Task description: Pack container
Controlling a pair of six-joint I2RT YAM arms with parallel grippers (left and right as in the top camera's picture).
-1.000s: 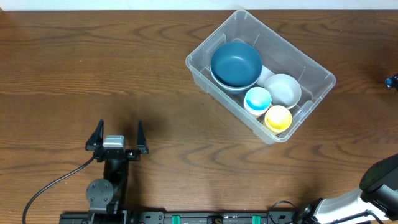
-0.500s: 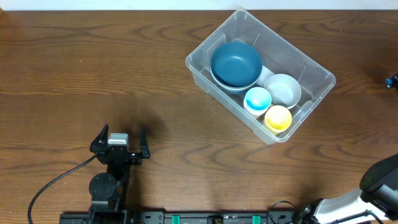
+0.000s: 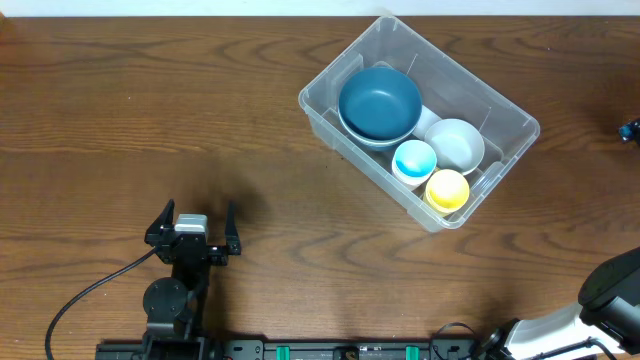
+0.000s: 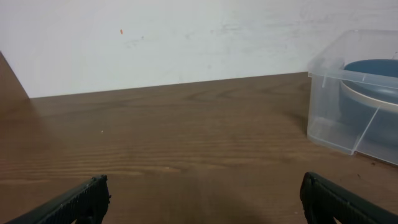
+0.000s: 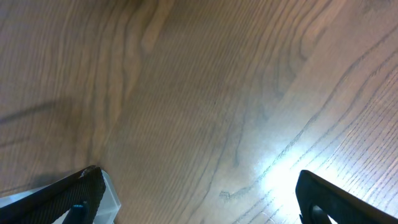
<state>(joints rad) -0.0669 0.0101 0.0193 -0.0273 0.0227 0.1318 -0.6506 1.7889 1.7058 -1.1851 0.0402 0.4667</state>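
The clear plastic container [image 3: 470,92] sits at an angle at the back right of the table. It holds a dark blue bowl [image 3: 380,102] nested in a paler one, a white bowl [image 3: 455,143], a small blue-lined cup [image 3: 414,160] and a yellow cup [image 3: 447,188]. My left gripper [image 3: 190,225] is open and empty near the front left, far from the container. In the left wrist view [image 4: 202,199] its fingers are wide apart, with the container [image 4: 329,93] at the right. My right gripper [image 5: 199,196] is open over bare wood; in the overhead view only a tip [image 3: 630,130] shows at the right edge.
The table is dark wood [image 3: 200,90]. A black cable [image 3: 80,300] runs from the left gripper to the front edge. A white wall [image 4: 186,37] stands behind the table. A pale see-through edge [image 5: 111,198] shows beside the right gripper's left finger.
My left gripper has drawn back a little toward the front edge and then held still. The container and its contents have not moved.
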